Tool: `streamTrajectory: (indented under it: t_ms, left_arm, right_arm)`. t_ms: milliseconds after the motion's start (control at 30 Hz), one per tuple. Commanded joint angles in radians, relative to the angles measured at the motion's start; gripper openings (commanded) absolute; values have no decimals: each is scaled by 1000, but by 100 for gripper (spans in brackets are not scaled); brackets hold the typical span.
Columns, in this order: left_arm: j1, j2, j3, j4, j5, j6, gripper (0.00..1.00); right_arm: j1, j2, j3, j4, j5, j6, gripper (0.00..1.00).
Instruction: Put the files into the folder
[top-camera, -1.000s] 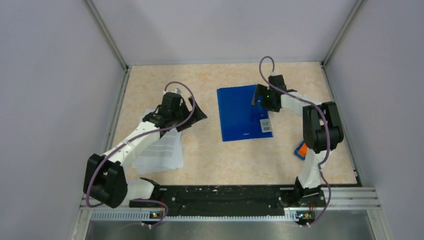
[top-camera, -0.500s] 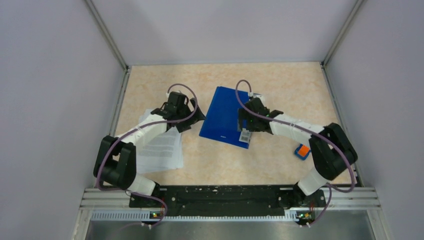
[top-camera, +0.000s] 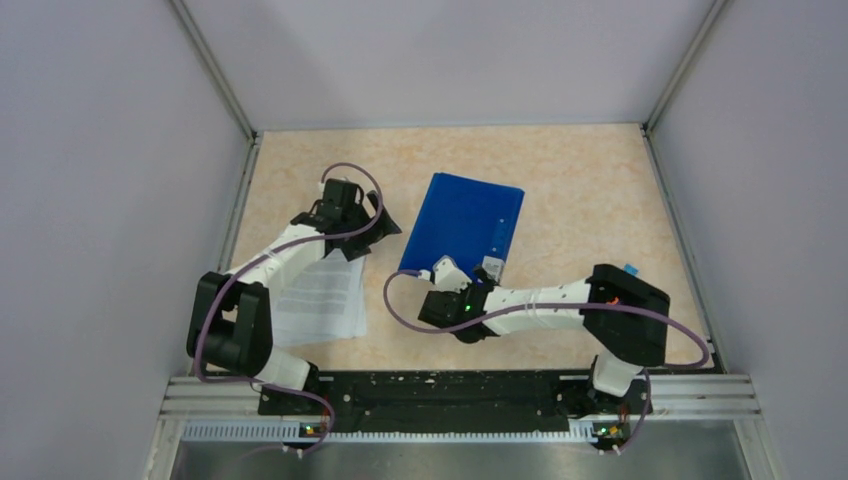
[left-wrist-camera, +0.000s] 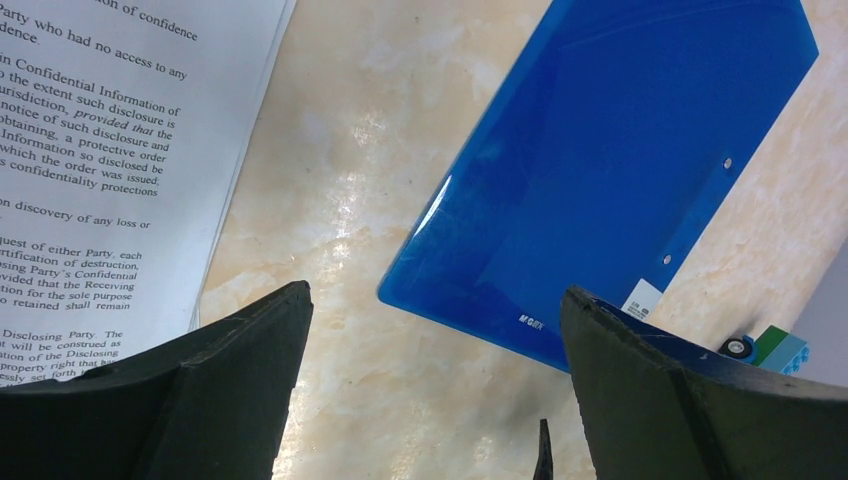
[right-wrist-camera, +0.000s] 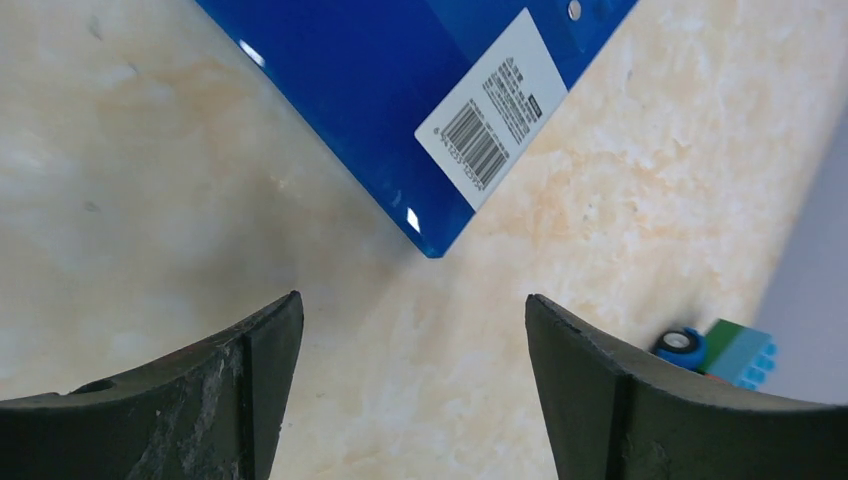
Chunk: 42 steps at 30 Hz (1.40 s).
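The right claw (right-wrist-camera: 410, 298) has drawn back off the folder (right-wrist-camera: 380, 70), spread empty, just short of its corner.

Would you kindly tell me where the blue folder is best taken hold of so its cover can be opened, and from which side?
Probably its left long edge, approached low from the left by the left claw. The folder lies flat and closed on the table, so only an edge can be pinched, and the rivets near its right edge suggest the spine sits there.
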Motion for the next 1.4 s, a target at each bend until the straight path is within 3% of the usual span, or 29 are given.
streamTrajectory:
  t_ms: [0, 500, 833, 1367]
  left_arm:
    - [18, -29, 36, 12, 22, 20, 98]
    - [38, -29, 35, 16, 50, 24, 98]
    - [50, -33, 25, 23, 65, 28, 98]
    - [74, -42, 6, 36, 86, 31, 98]
  right_arm:
    - [38, 93, 67, -91, 179, -50, 79]
    - [40, 201, 96, -14, 292, -217, 60]
    - [32, 270, 74, 100, 281, -303, 53]
    - [-3, 317, 95, 132, 342, -325, 47]
